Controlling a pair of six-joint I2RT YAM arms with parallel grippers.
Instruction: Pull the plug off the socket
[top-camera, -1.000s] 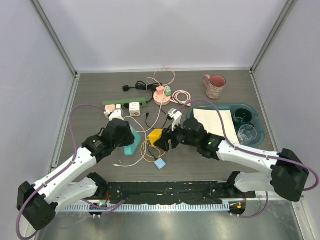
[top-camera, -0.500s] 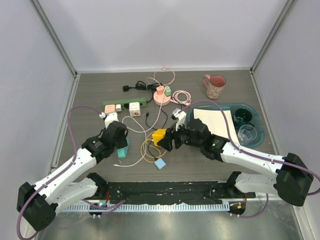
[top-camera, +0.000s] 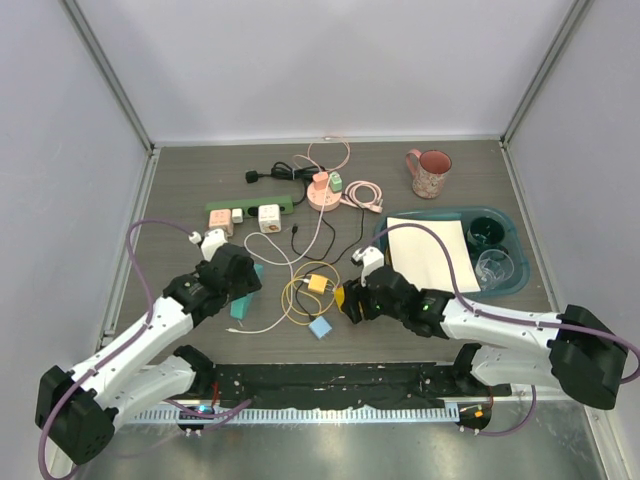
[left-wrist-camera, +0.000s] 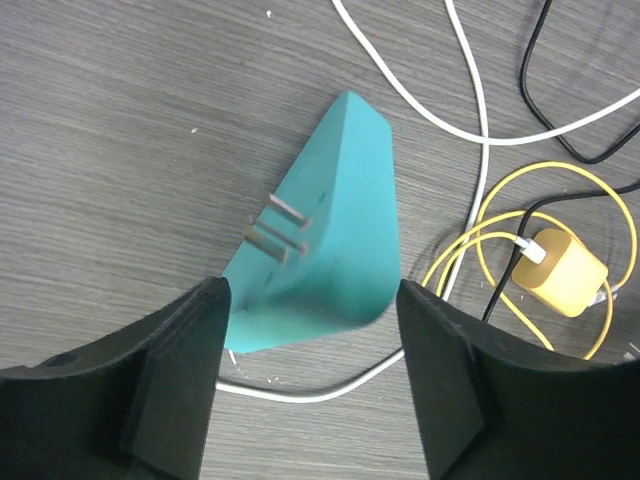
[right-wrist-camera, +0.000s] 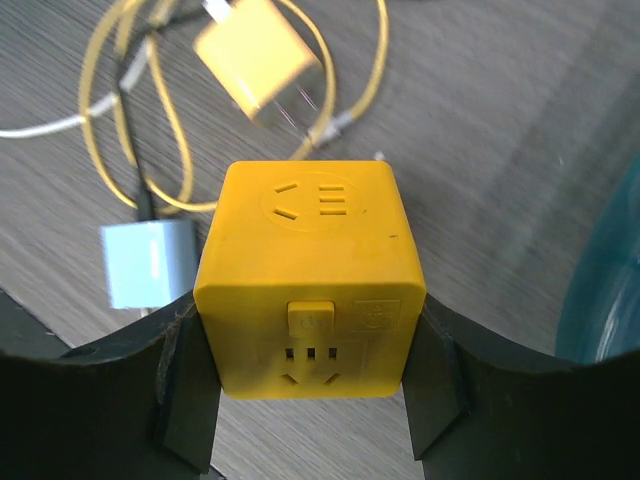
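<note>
My right gripper (top-camera: 347, 300) (right-wrist-camera: 310, 335) is shut on a yellow cube socket (right-wrist-camera: 310, 270), held above the table; it shows as a sliver in the top view (top-camera: 340, 297). The yellow plug (top-camera: 318, 283) (right-wrist-camera: 258, 60) lies free on the table beyond the socket, prongs bare, on its coiled yellow cable (right-wrist-camera: 130, 120). My left gripper (top-camera: 243, 282) (left-wrist-camera: 312, 300) is open. A teal adapter (left-wrist-camera: 320, 240) (top-camera: 243, 303) with metal prongs up lies on the table just ahead of its fingers (left-wrist-camera: 170, 380), not gripped.
A light blue adapter (top-camera: 320, 328) (right-wrist-camera: 148, 262) lies near the cable coil. White and black cables (top-camera: 290, 240) cross the middle. A green power strip (top-camera: 250, 210), a pink round socket (top-camera: 322, 193), a pink mug (top-camera: 430, 172) and a teal tray (top-camera: 512, 232) stand further back.
My right gripper has drawn back toward the near edge with the yellow socket, and the yellow plug has come out and stayed on the table. My left gripper and the teal adapter shifted left and nearer.
</note>
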